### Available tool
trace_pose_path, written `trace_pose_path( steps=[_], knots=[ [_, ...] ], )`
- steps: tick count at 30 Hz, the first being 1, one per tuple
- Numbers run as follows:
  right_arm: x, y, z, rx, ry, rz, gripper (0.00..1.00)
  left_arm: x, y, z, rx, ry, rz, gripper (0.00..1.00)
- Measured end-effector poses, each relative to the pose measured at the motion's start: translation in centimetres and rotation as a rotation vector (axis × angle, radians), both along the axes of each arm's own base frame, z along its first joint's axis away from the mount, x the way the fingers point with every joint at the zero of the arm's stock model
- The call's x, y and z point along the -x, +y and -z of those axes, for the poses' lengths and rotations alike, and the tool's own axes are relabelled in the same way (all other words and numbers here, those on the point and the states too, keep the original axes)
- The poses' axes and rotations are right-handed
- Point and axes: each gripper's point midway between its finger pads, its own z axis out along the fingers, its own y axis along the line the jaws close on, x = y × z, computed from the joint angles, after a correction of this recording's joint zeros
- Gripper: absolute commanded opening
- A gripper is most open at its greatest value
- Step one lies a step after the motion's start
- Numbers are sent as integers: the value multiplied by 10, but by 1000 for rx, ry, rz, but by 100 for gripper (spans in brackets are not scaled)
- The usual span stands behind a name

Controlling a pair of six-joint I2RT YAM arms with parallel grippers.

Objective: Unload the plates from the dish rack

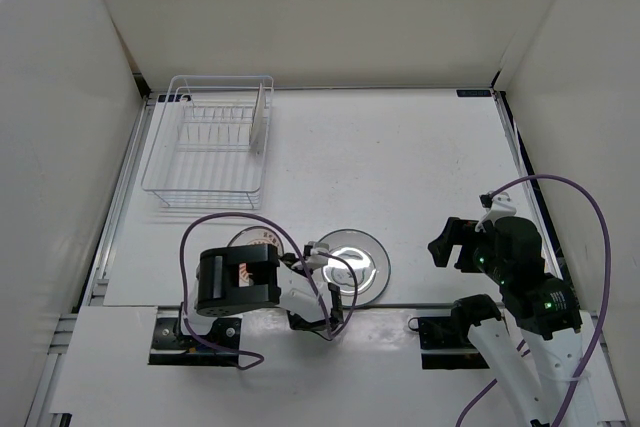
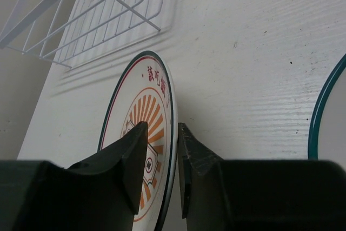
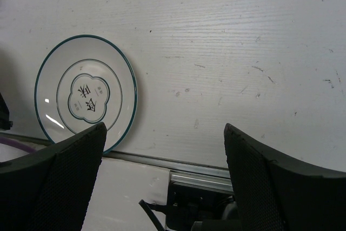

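The white wire dish rack point(image 1: 205, 147) stands at the far left, and its corner shows in the left wrist view point(image 2: 97, 14). One thin whitish plate point(image 1: 260, 119) stands upright in its right end. The sunburst plate point(image 1: 256, 239) is low over the table by the left arm. My left gripper point(image 2: 162, 128) is opening around its rim point(image 2: 154, 101), and in the top view this gripper point(image 1: 274, 254) is mostly hidden under the arm. The pale teal-rimmed plate point(image 1: 357, 265) lies flat on the table point(image 3: 85, 93). My right gripper point(image 3: 165, 128) is open and empty, to that plate's right point(image 1: 455, 245).
White walls close in the table on the left, back and right. A metal rail point(image 3: 178, 160) runs along the table's near edge. Purple cables point(image 1: 215, 222) loop around both arms. The pale plate's rim shows at the right edge of the left wrist view point(image 2: 324, 112).
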Motion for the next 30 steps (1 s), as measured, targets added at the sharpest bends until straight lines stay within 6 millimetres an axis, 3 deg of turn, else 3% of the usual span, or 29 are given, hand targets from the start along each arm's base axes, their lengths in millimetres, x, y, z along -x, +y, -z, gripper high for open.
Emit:
trace_pose_path(
  steps=[1, 2, 8, 18, 23, 30],
  knots=[
    [0, 0, 0, 0, 0, 0, 90, 0, 0, 1, 5, 2, -3, 44],
    [0, 0, 0, 0, 0, 0, 90, 0, 0, 1, 9, 3, -5, 54],
    [0, 0, 0, 0, 0, 0, 90, 1, -1, 0, 20, 10, -7, 80],
    [0, 0, 0, 0, 0, 0, 90, 3, -21, -38, 126, 22, 31, 99],
    [0, 0, 0, 0, -2, 0, 90, 9, -32, -81, 230, 29, 92, 100],
    [0, 0, -1, -3, -10, 0, 90, 21, -27, -178, 476, 4, 228, 100]
  ],
)
